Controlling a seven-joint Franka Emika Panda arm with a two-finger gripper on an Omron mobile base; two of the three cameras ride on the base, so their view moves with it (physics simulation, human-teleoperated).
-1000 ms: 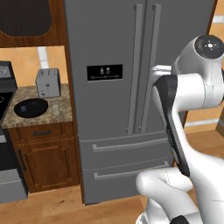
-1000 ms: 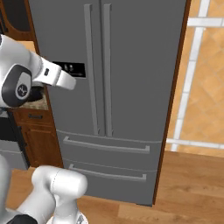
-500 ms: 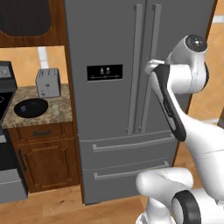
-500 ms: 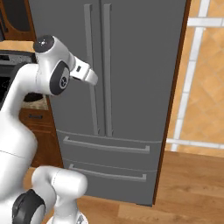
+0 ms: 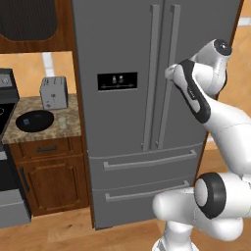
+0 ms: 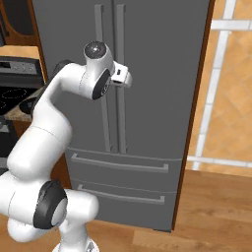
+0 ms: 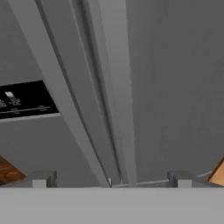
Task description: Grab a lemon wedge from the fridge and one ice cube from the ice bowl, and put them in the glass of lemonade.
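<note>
The gripper [image 7: 111, 179] stands wide open, empty, facing the closed fridge [image 5: 122, 44] and its two door handles [image 7: 111, 87]. The ice bowl [image 5: 34, 120] and the glass are out of view.

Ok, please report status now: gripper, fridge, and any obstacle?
Gripper open, empty, facing the fridge door handles. Fridge doors shut. Nothing between gripper and handles.

Both base views face the fridge [image 5: 142, 73] from opposite sides; hand view looks close.
</note>
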